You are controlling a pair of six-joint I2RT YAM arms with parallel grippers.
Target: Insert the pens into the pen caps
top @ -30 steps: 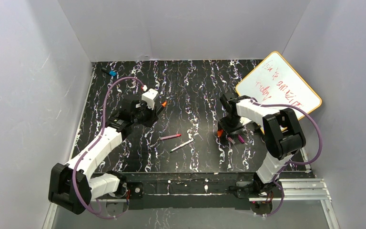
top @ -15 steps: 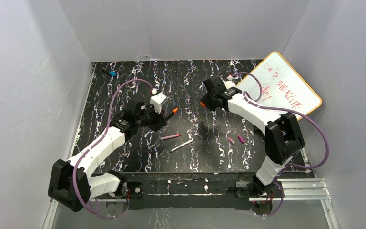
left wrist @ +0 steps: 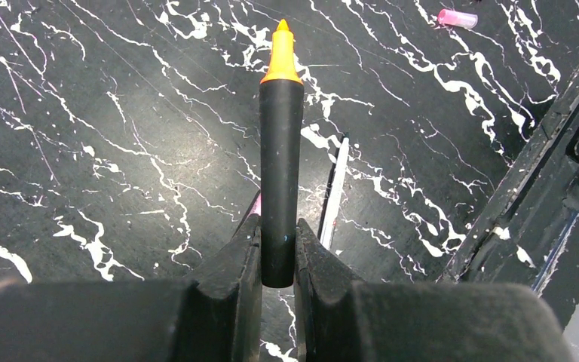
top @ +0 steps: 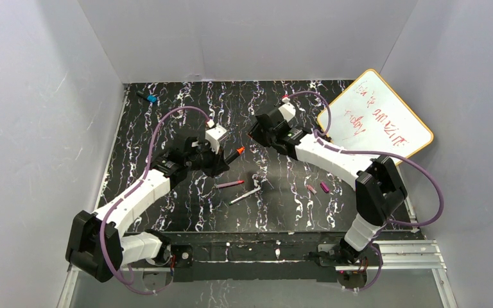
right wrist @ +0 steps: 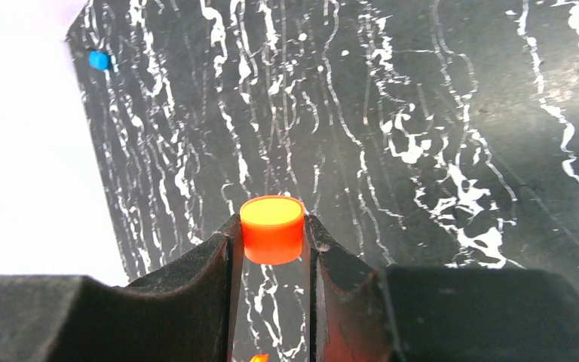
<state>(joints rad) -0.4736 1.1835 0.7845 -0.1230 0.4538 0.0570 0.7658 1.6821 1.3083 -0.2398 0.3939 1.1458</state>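
My left gripper [left wrist: 277,249] is shut on a black pen [left wrist: 280,173] whose orange tip points away from the fingers; from above the pen [top: 234,154] hangs over the mat left of centre. My right gripper [right wrist: 272,235] is shut on the orange pen cap [right wrist: 272,228], just up and right of that tip, a small gap apart. A magenta pen [top: 229,184] and a white-grey pen [top: 244,196] lie on the mat below. A pinkish cap [top: 311,188] and a purple cap [top: 325,187] lie to the right.
A whiteboard [top: 375,115] with red writing leans at the back right. A small black blue-ended item [top: 147,98] lies in the back left corner. Grey walls close in the black marbled mat [top: 186,212] on three sides.
My right gripper has lifted the orange cap from the front right and carried it left and back, close to the pen's tip. My left gripper moved slightly right with the black pen.
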